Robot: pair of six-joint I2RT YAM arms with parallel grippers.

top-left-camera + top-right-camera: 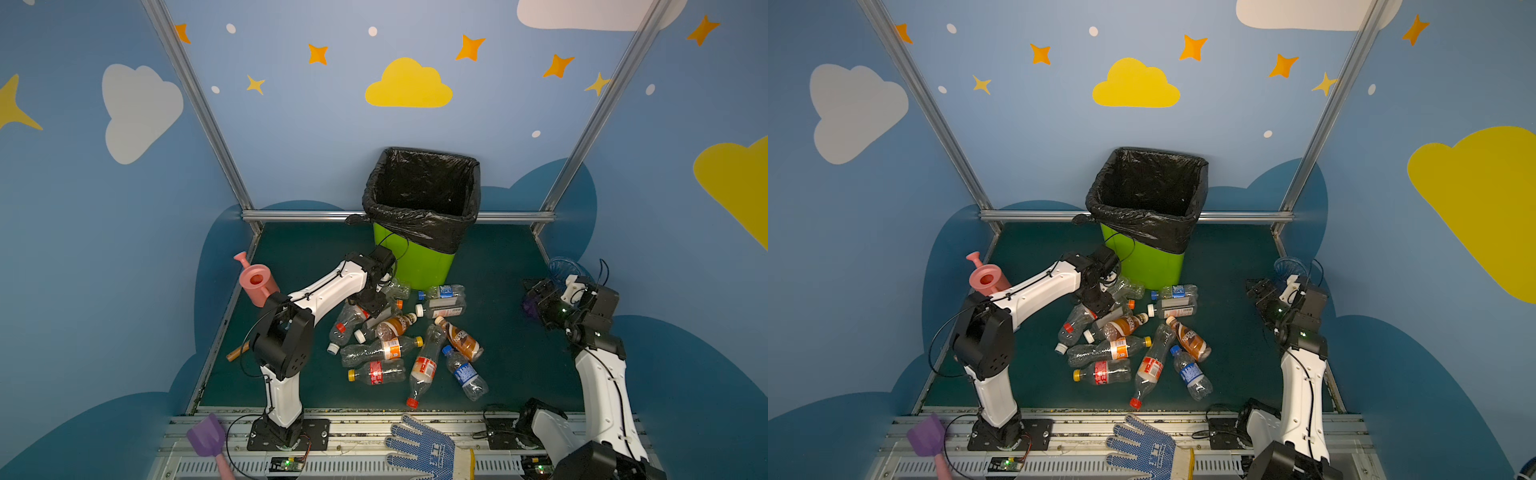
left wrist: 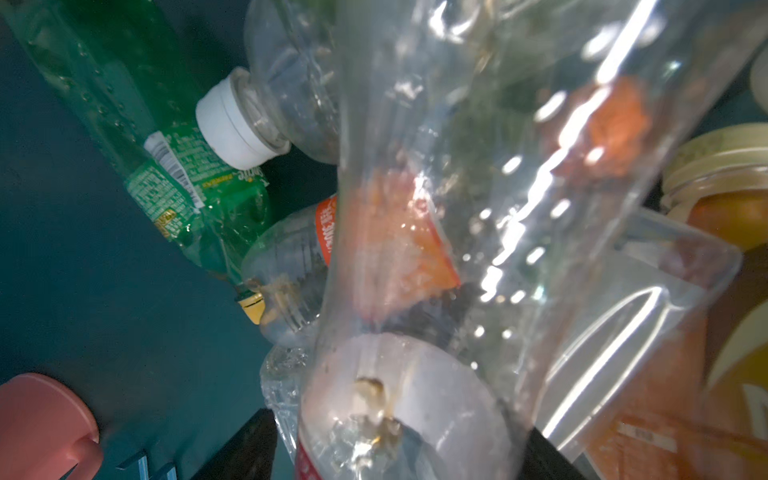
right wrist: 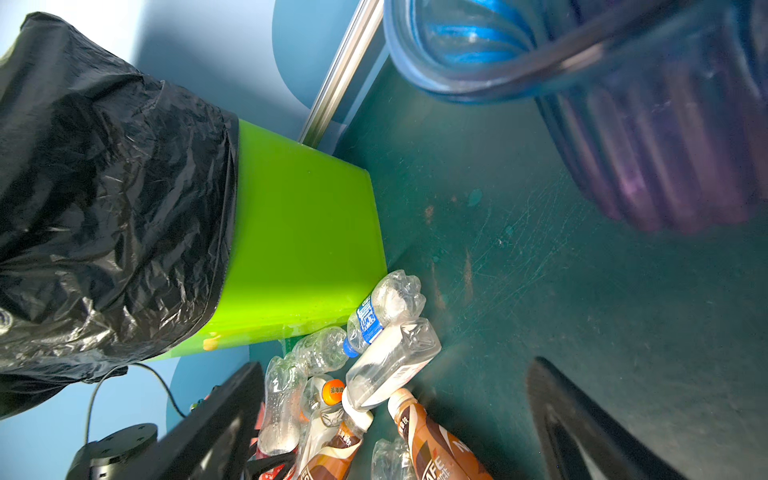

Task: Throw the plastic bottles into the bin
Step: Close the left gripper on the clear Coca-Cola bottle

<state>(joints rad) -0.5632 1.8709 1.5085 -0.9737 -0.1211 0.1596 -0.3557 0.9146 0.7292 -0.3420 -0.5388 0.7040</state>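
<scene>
Left gripper [image 1: 375,306] straddles a clear bottle [image 2: 436,249] amid the plastic bottles [image 1: 399,349], hold unconfirmed; right gripper [image 1: 538,297] spread, blue vase [image 3: 623,104] beside it.

**Enclosure backdrop and floor surface**

Sky-blue painted wall panels [image 1: 291,137] on three sides, with a yellow cloud cut-out [image 1: 409,85], white clouds and orange stars. Silver aluminium frame posts [image 1: 199,104] stand at the back corners, joined by a horizontal silver rail [image 1: 299,216]. Dark teal desk mat [image 1: 498,266], scuffed. Light even.
</scene>
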